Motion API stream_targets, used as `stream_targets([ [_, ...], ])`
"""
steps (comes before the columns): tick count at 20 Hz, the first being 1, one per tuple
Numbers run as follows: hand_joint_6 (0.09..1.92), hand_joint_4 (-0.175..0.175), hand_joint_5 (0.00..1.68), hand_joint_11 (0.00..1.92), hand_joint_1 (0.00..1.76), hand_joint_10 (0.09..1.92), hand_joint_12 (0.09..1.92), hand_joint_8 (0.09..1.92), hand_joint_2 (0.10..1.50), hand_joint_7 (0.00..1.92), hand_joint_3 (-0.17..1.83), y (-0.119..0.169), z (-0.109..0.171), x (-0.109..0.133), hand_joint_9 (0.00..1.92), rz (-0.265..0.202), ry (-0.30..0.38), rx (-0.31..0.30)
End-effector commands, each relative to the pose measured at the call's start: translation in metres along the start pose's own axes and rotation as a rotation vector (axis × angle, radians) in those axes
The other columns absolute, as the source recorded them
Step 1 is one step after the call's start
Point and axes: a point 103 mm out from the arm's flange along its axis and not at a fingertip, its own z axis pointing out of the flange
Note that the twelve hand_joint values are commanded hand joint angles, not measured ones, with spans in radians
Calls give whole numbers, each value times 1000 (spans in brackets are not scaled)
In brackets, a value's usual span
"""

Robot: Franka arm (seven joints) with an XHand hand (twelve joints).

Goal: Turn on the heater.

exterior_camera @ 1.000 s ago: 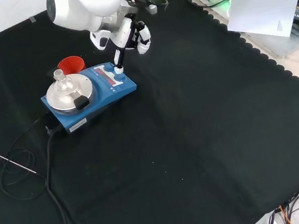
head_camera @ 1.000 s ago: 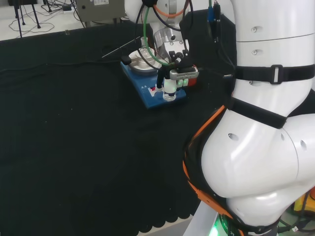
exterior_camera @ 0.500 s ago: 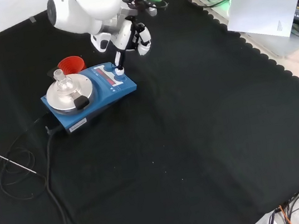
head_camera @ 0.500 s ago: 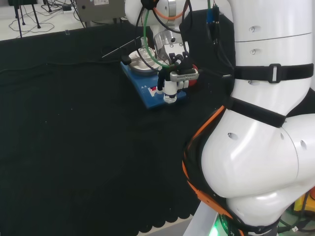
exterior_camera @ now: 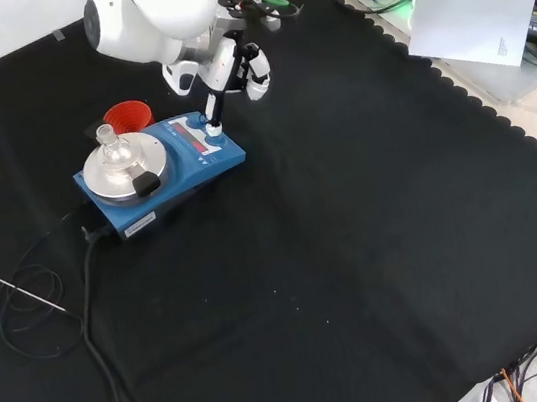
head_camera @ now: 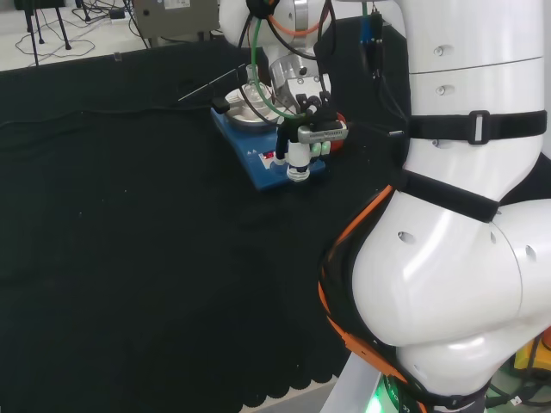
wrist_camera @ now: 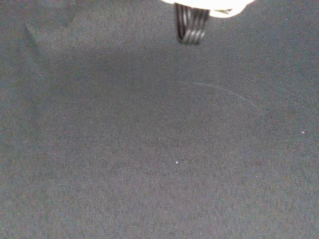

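The black and white hand is pressing one extended finger, others seemingly curled, onto the stiff, heavy blue hotplate heater's front control corner; a light poke should suffice.

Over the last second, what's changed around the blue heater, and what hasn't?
The hand hasn't visibly moved, one finger still pointing down at the control corner of the blue heater. Nothing was grasped or released. The heater, the flask on its plate and the red stand stayed put.
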Motion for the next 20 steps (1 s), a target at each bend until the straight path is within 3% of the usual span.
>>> stream_targets([
  [1, 142, -46, 225, 1807, 1421, 1710, 1696, 1609, 742, 1730, 996, 1, 0, -1, 1835, 0, -2, 2],
  [20, 142, -47, 250, 1805, 1421, 1716, 1696, 1609, 741, 1729, 1000, 5, 3, 0, 1831, 4, -7, 21],
])
